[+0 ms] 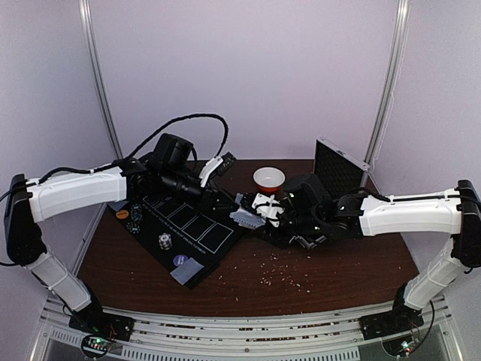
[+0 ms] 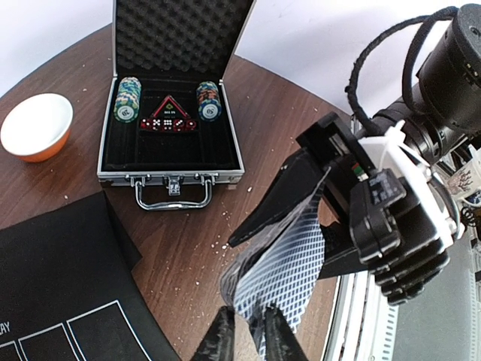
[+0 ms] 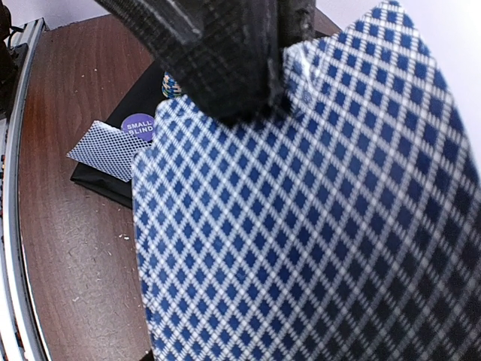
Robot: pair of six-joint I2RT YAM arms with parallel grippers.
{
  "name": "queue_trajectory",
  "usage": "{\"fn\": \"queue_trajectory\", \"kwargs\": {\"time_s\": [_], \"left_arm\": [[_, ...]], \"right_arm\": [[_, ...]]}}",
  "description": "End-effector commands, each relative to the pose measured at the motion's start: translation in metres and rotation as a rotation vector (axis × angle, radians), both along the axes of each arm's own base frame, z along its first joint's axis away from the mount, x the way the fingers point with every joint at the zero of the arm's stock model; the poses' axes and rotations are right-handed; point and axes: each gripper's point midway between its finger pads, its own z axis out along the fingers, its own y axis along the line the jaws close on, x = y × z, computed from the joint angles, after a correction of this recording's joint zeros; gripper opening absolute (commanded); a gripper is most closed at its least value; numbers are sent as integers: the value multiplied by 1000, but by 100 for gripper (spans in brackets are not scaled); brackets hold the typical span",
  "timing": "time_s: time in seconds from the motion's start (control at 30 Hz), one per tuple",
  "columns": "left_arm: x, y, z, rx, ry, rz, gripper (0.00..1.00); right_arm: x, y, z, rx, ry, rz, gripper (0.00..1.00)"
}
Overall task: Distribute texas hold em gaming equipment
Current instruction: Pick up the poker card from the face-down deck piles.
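Blue diamond-backed playing cards (image 2: 282, 263), slightly bowed, sit clamped in the right fingers (image 2: 289, 188). The left fingers (image 2: 225, 342) stand narrowly apart around their lower edge.

Pale lilac walls (image 1: 248, 68), metal corner posts (image 1: 101, 83), dark wooden table (image 1: 338, 263) (crumb-speckled).

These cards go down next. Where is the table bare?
Bare wood runs along the near edge, between the mat and the right arm. The middle is crowded: left gripper and right gripper meet at the cards, bowl and case behind.
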Motion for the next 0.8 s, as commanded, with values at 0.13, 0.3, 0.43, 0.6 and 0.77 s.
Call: {"fn": "queue_trajectory", "kwargs": {"time_s": [0.13, 0.3, 0.43, 0.6, 0.77], "left_arm": [[-2, 8, 5, 0, -15, 6, 11], [-9, 3, 5, -24, 13, -39, 23], [-7, -1, 1, -22, 37, -46, 15], [-6, 2, 8, -21, 14, -34, 3], [-2, 8, 11, -13, -6, 3, 0]], "right_arm": [[1, -1, 17, 49, -22, -3, 40], [1, -1, 17, 49, -22, -6, 40], [1, 0, 17, 49, -23, -5, 40], [1, -2, 16, 46, -24, -9, 40], [2, -3, 15, 46, -23, -12, 40]]}}
